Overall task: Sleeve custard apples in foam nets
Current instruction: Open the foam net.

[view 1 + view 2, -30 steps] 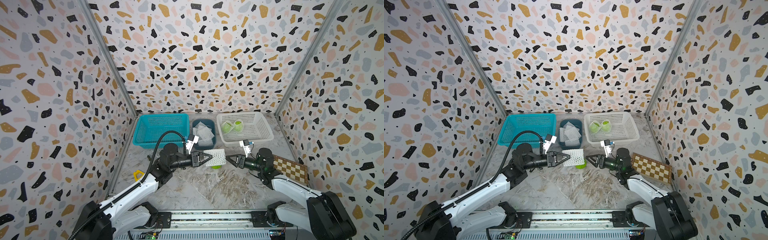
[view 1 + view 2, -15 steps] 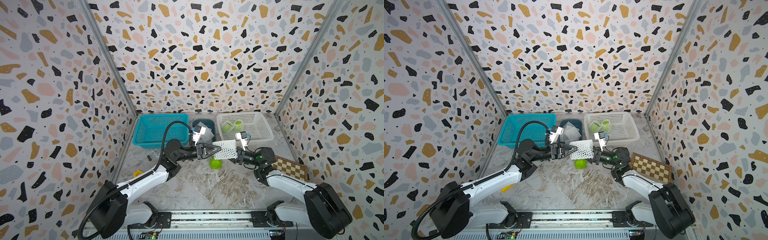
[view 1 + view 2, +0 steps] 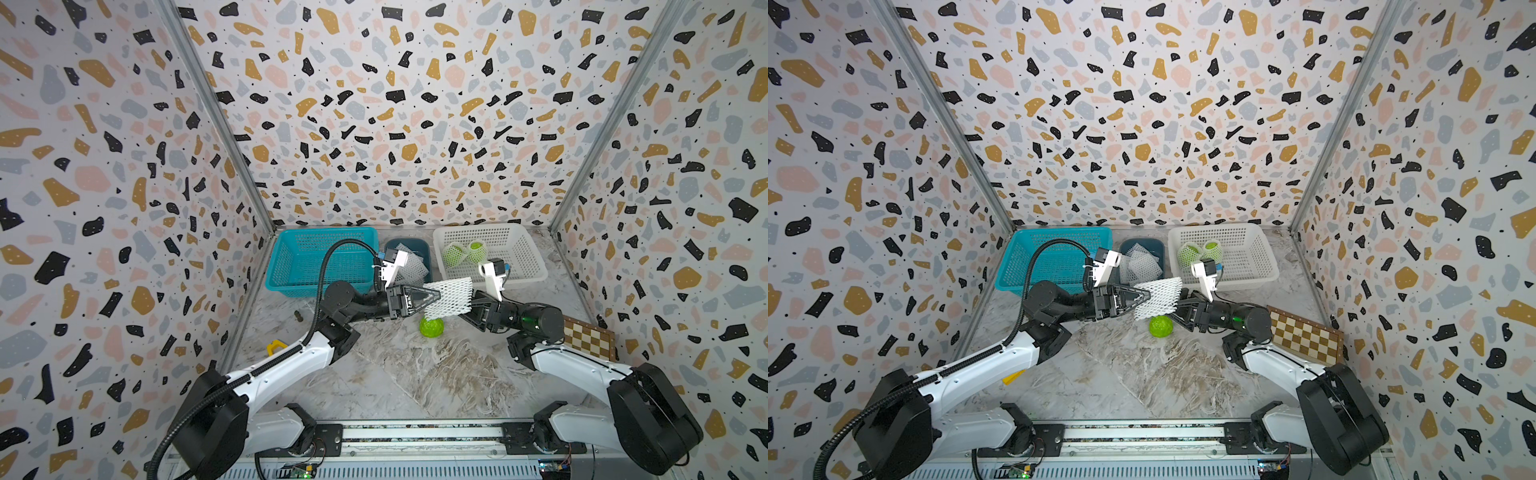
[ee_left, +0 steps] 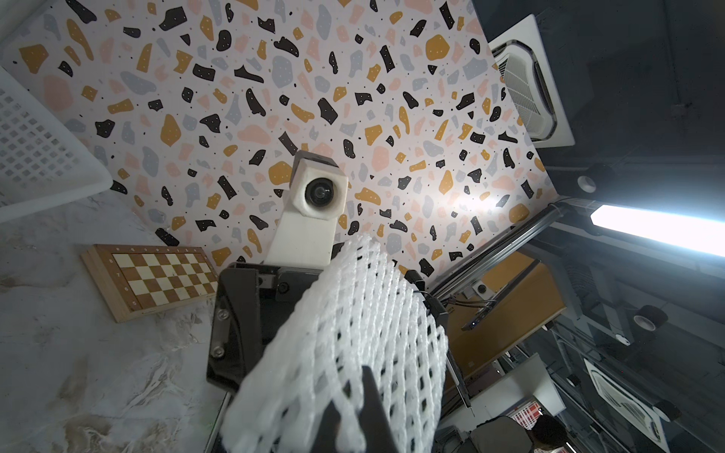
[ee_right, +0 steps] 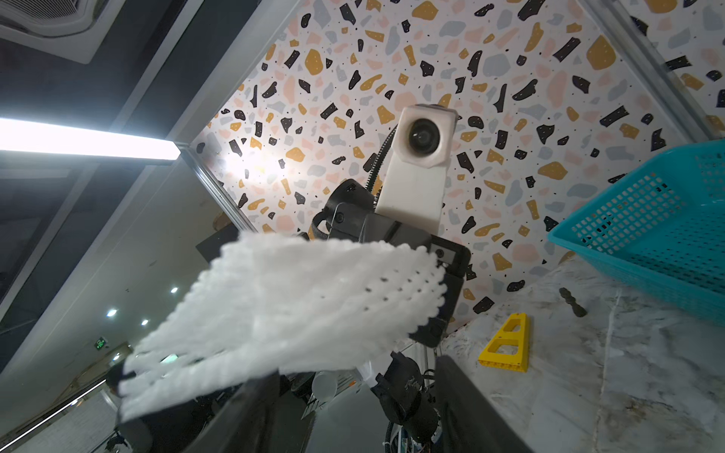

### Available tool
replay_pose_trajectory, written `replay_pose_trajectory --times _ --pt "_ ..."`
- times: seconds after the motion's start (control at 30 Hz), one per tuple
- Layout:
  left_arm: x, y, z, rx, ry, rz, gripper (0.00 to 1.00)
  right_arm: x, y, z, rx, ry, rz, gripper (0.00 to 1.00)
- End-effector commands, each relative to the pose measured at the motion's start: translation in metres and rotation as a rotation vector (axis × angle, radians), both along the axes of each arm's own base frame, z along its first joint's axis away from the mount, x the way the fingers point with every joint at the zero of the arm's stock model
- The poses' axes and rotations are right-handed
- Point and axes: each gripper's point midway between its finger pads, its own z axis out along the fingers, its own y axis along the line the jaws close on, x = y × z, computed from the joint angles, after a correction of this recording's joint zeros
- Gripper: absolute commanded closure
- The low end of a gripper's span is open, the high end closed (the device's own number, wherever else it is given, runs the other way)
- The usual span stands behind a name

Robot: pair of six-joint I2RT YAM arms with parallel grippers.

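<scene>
A white foam net (image 3: 451,297) (image 3: 1156,299) hangs in the air above the middle of the table. My left gripper (image 3: 436,297) (image 3: 1147,297) is shut on its left edge; the left wrist view shows the net (image 4: 353,333) clamped in that gripper (image 4: 353,408). At the net's other edge stands my right gripper (image 3: 467,309) (image 3: 1177,311), open. In the right wrist view the net (image 5: 290,306) lies over one finger (image 5: 251,415) of that gripper (image 5: 353,412), unclamped. A bare green custard apple (image 3: 431,327) (image 3: 1160,326) sits on the table under the net.
Behind, a white basket (image 3: 523,274) holds two netted fruits (image 3: 455,254). A small dark-blue bin (image 3: 419,248) with more nets stands beside a teal basket (image 3: 320,257). A chessboard (image 3: 588,340) lies at the right; a yellow piece (image 3: 275,345) and a small dark object (image 3: 298,316) lie at the left.
My left gripper has lifted the net higher. My right gripper has come in and up to the net's free edge, still open.
</scene>
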Motion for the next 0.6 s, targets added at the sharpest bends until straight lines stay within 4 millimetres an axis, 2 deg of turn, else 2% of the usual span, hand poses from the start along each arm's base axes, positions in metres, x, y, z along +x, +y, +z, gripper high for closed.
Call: replay_pose_trajectory --times 0.0,0.2,0.57 --pt "-0.009 0.003 0.019 -0.065 -0.083 -0.022 0.99 -0.023 0.000 0.025 0.061 -0.120 0.061 0.35" --pt "-0.010 0.004 0.030 -0.134 -0.098 -0.044 1.00 -0.023 0.006 0.031 0.077 -0.118 0.072 0.31" --pt "-0.010 0.002 0.035 -0.178 -0.131 -0.038 1.00 -0.021 0.016 0.038 0.109 -0.107 0.124 0.28"
